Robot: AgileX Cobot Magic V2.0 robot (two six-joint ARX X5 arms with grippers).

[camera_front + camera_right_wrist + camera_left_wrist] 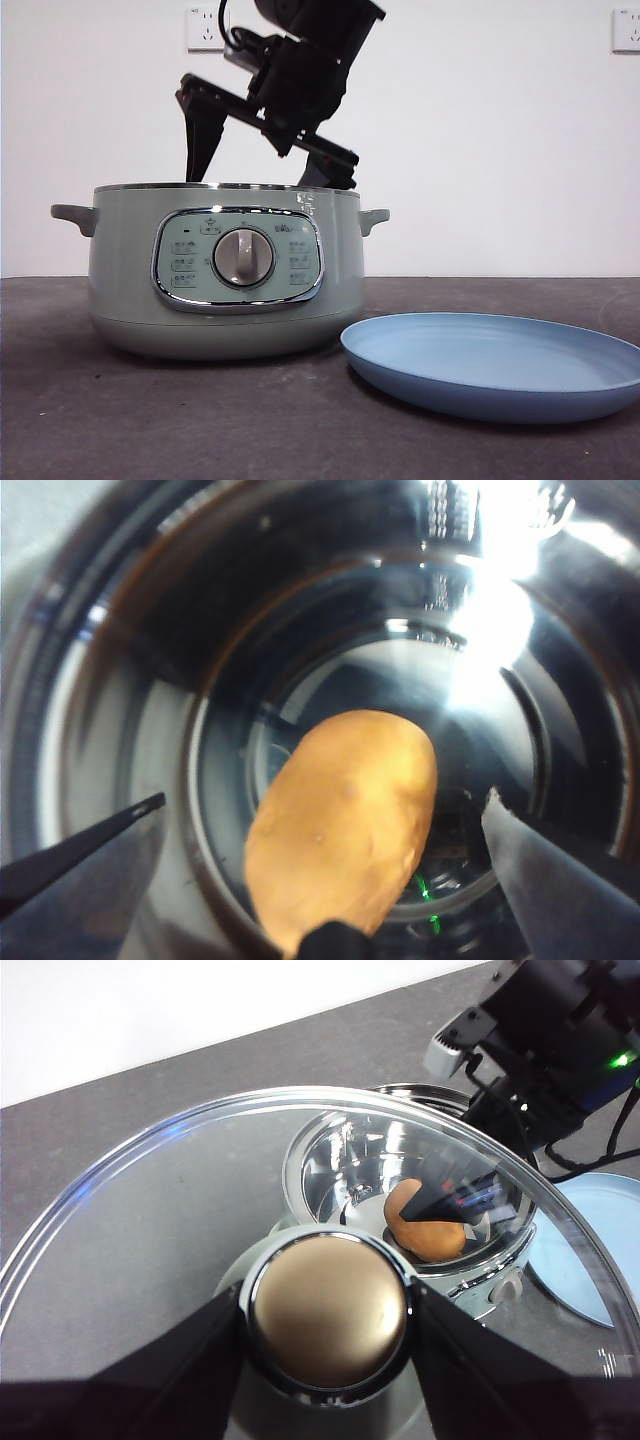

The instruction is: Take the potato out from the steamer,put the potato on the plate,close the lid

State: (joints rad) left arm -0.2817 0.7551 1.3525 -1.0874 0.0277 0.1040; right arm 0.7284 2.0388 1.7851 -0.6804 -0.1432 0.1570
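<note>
Front view: the steamer (225, 270) stands on the dark worktop (150, 420) with no lid on it; the plate (495, 362) lies just beside it, empty. One gripper (265, 165) hangs over the pot mouth, jaws spread wide, both tips dipping at or below the rim. The potato is hidden by the pot wall here.

Left wrist view: the left gripper (325, 1310) pinches the knob of the lid (150, 1230), holding it clear of the pot. Through the glass, the potato (425, 1225) lies on the pot floor, with the other arm reaching in.

Right wrist view: the right gripper (325, 815) is inside the pot, jaws spread. The potato (345, 820) lies between them, touching neither, its long axis running roughly crosswise to the closing line. Judgement: the right arm is the nearer; closing should catch the narrow width.
</note>
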